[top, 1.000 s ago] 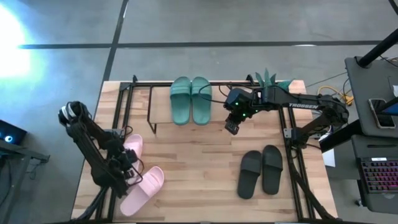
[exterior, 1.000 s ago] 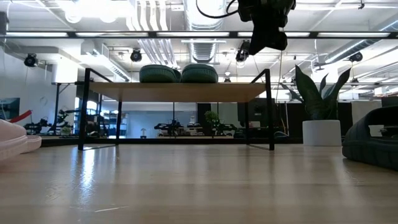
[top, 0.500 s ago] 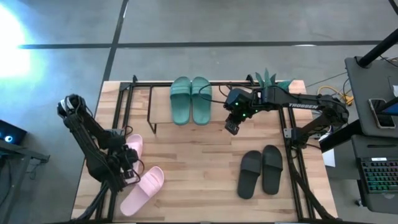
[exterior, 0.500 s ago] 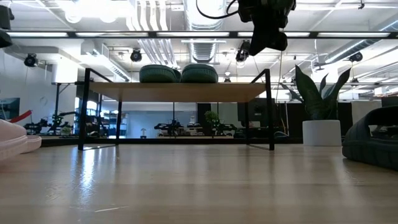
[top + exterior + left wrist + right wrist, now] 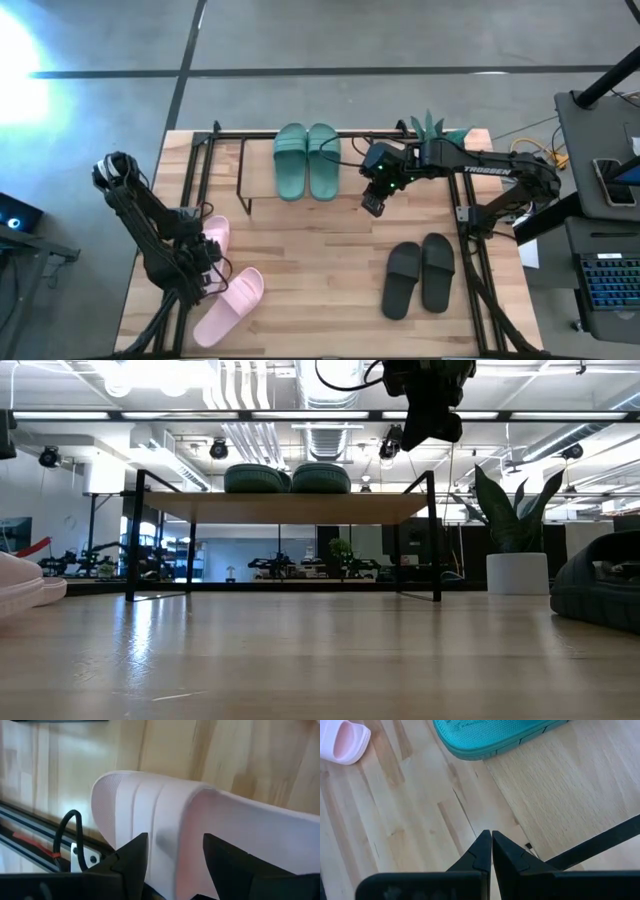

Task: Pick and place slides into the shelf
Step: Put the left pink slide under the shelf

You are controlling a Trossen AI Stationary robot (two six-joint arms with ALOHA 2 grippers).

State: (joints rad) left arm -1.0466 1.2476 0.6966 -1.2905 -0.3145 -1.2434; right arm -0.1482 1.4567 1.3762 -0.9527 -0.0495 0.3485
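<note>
A pink slide's wide strap (image 5: 165,810) fills the left wrist view, and my left gripper (image 5: 175,845) is open with a finger on either side of it. From above, that gripper (image 5: 200,270) sits over the farther pink slide, near the table's left edge. The green slides (image 5: 307,160) rest sole-down on the shelf's wooden top (image 5: 290,508). The black slides (image 5: 420,275) lie on the table near the right edge. My right gripper (image 5: 372,205) hangs shut in the air beside the shelf, right of the green pair (image 5: 495,735). My left gripper comes at the pink slide's strap (image 5: 175,820) from above, with its fingers (image 5: 132,857) apart over the strap. I cannot tell whether they touch it. The slide lies on the table.
The shelf's black wire frame (image 5: 240,170) stands along the table's far side. A potted plant (image 5: 435,125) stands at the far right corner. Black rails (image 5: 470,250) run along both table sides. Bare wood lies in the middle between the pink and black pairs.
My left gripper has come down slightly and turned, and has stayed over the farther pink slide. The slides and the right arm have kept still.
</note>
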